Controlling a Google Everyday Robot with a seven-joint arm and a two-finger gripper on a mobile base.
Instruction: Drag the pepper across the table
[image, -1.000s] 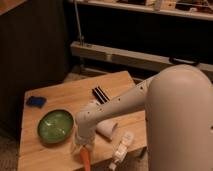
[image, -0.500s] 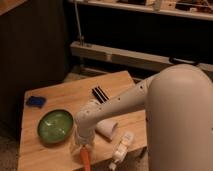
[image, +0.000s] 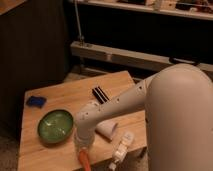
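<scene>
The orange-red pepper (image: 85, 159) lies near the front edge of the light-wood table (image: 70, 96), only its lower part showing below the gripper. My gripper (image: 82, 146) points straight down onto the pepper's upper end, at the end of the white arm (image: 115, 105) that reaches in from the right. The wrist hides where gripper and pepper meet.
A green bowl (image: 55, 125) sits just left of the gripper. A white cup (image: 107, 129) lies on its side to the right, with a white bottle-like object (image: 121, 148) at the front edge. A blue object (image: 36, 101) lies far left and a black item (image: 101, 94) at the back.
</scene>
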